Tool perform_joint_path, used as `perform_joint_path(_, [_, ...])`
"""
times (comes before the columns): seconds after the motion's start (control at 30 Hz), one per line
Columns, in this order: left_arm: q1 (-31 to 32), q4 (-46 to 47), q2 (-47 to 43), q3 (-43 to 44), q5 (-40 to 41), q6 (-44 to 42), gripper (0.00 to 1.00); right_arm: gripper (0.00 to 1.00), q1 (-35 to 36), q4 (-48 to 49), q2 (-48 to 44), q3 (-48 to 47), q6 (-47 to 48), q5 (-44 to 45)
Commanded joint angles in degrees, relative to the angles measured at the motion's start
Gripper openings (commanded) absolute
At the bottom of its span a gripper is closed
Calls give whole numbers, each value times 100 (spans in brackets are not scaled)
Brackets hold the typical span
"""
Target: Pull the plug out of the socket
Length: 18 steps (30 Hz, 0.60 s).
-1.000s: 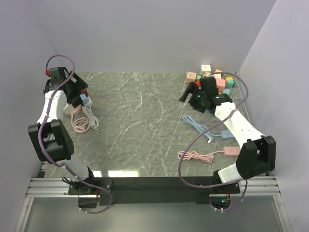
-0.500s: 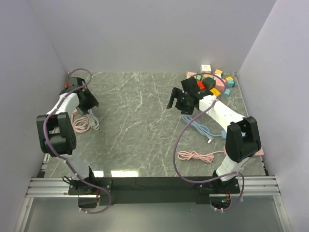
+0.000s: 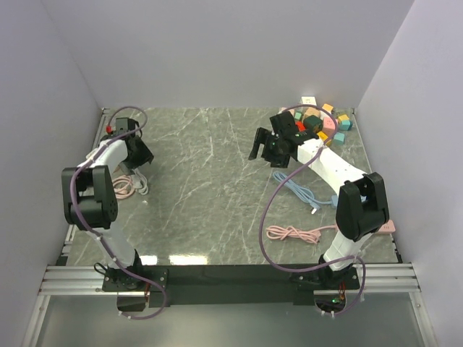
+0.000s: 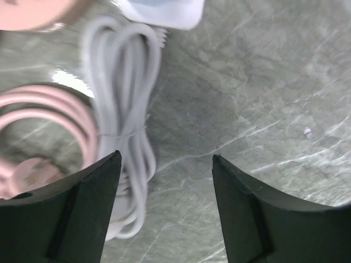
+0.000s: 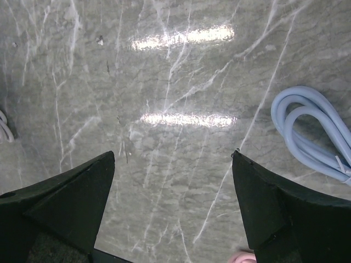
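**Both tools wide open; the plug lay at the far left of the table**

From above, the left tool (image 3: 140, 153) hung over the far-left part of the table (image 3: 210, 195). It was just beyond a coiled white cable (image 3: 141, 186) and a pink cable (image 3: 120, 188). Its own arm hid the plug, and I judged it was placed there to reach it. The right tool (image 3: 255, 147) hovered far of centre, well apart from that cluster. A light-blue cable (image 3: 298, 191) and coloured blocks (image 3: 330, 123) lay to its right. Neither tool's opening could be told from this view.

The left wrist view showed what the overhead hid. The left tool (image 4: 164, 160) was spread wide and held nothing. The tied white cable ran past one finger up to the white socket block at the top edge. Beside the socket sat a pink rounded piece (image 4: 30, 8).

In the right wrist view the right tool (image 5: 173, 157) was equally wide and empty over bare marble. A loop of the light-blue cable showed at the right edge, with bits of a pink cable at the bottom and a white one at the left, and no part of the plug.
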<state>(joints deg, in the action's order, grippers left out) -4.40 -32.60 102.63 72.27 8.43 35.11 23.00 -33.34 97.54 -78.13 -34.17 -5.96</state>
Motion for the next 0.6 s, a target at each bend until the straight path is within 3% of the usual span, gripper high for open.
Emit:
perform_joint_path(0.0, [-43,-89,-682,-72,632,83,76,94,46,-58,20,-167,139,-28])
perform_joint_path(0.33, [-351,-80,405,375,239,-294,72,94,73,-120,231,-370,200,-213])
perform_joint_path(0.53, [-377,113,1013,656,-130,-373,49,90,73,-58,117,-326,253,-239])
perform_joint_path(0.57, [-377,122,1066,726,-235,-391,41,89,73,-58,108,-317,253,-248])
